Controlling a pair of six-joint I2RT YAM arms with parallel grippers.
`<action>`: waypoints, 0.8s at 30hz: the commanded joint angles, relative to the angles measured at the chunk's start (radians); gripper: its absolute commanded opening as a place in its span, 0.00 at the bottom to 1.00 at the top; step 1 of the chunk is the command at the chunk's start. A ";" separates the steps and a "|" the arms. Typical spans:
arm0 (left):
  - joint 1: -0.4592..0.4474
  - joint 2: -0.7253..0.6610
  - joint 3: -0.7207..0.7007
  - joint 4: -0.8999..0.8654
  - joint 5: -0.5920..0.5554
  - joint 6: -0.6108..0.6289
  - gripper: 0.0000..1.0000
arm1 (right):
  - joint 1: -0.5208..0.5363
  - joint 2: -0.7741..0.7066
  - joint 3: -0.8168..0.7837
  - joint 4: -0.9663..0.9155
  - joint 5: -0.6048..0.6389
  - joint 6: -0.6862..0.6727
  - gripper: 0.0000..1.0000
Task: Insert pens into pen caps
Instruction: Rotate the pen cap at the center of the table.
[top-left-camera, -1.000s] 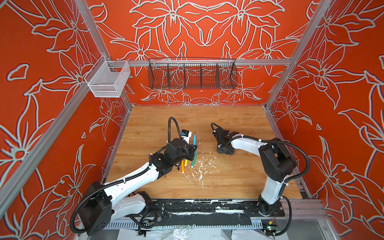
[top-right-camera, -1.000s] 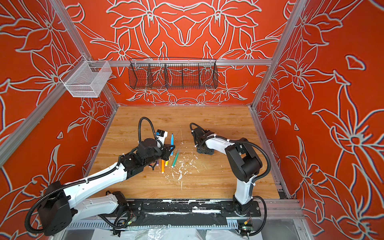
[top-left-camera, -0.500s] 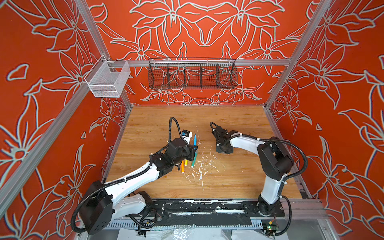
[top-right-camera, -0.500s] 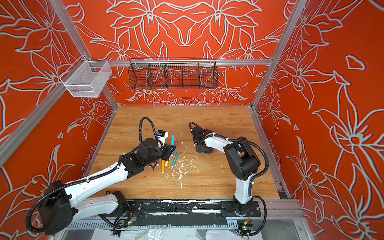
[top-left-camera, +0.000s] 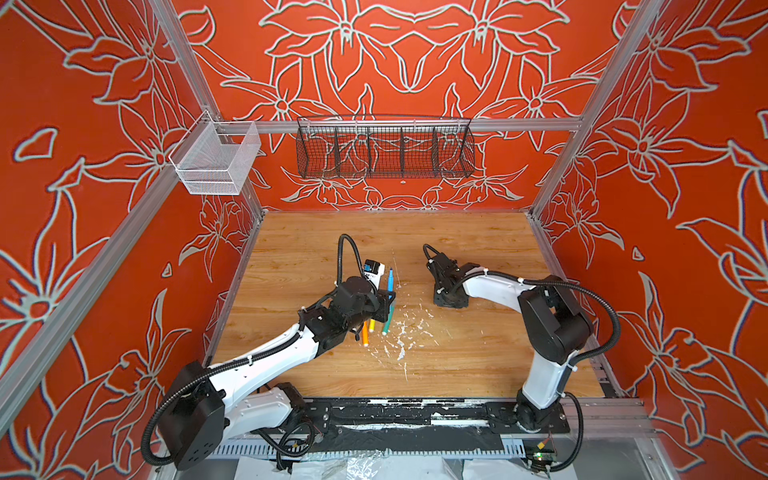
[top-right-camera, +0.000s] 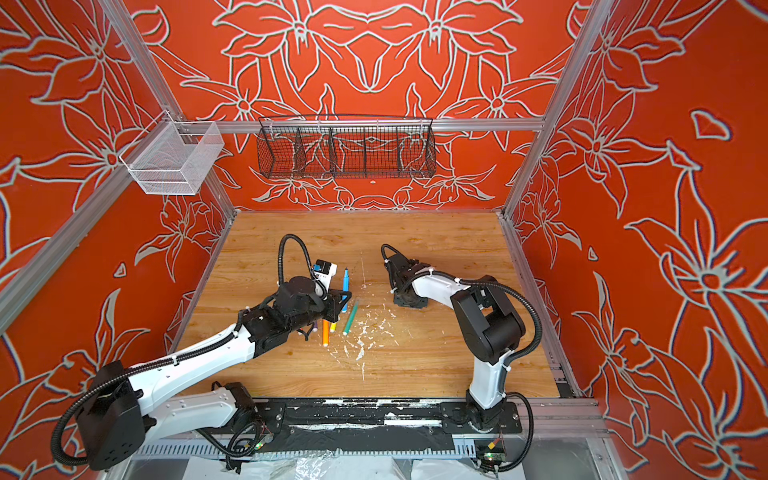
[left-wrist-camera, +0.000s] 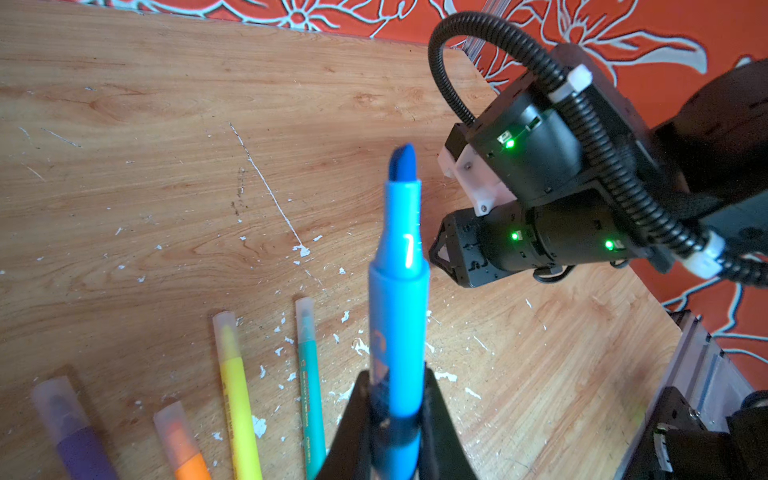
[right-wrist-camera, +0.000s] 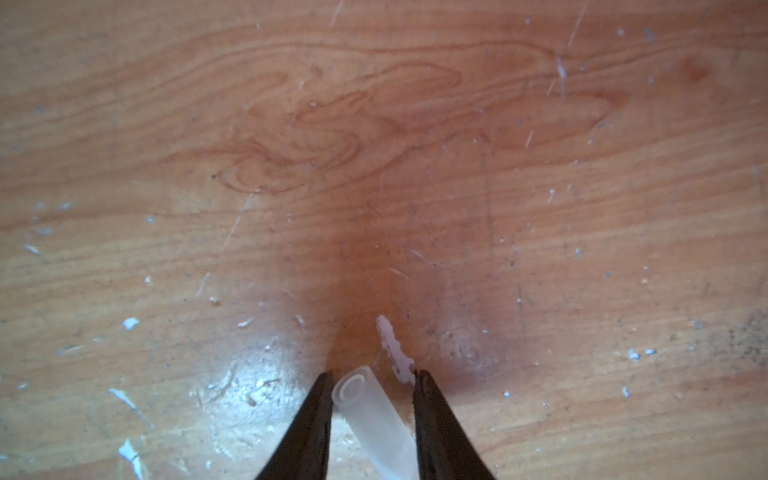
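Left claw (left-wrist-camera: 395, 374) clamped on blue pen (left-wrist-camera: 399, 291), tip bare, above counter (left-wrist-camera: 166, 166). Right claw (right-wrist-camera: 373, 374) narrowly parted astride skewed clear cap (right-wrist-camera: 370, 411) lying on counter; grip unconfirmed. I'd square cap before closing.

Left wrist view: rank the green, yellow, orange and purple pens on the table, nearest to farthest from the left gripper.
1. green pen, beside the left gripper that holds the blue pen.
2. yellow pen, next in the row.
3. orange pen, beyond the yellow.
4. purple pen, at the row's far end.
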 joint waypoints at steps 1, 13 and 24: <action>0.001 -0.018 0.019 0.000 -0.008 0.008 0.00 | -0.024 0.032 -0.072 -0.064 -0.062 -0.015 0.33; 0.001 -0.009 0.024 -0.003 -0.004 0.007 0.00 | -0.105 -0.017 -0.147 -0.011 -0.153 -0.002 0.27; 0.001 -0.024 0.022 -0.005 0.000 0.005 0.00 | -0.101 -0.092 -0.193 0.007 -0.158 -0.020 0.37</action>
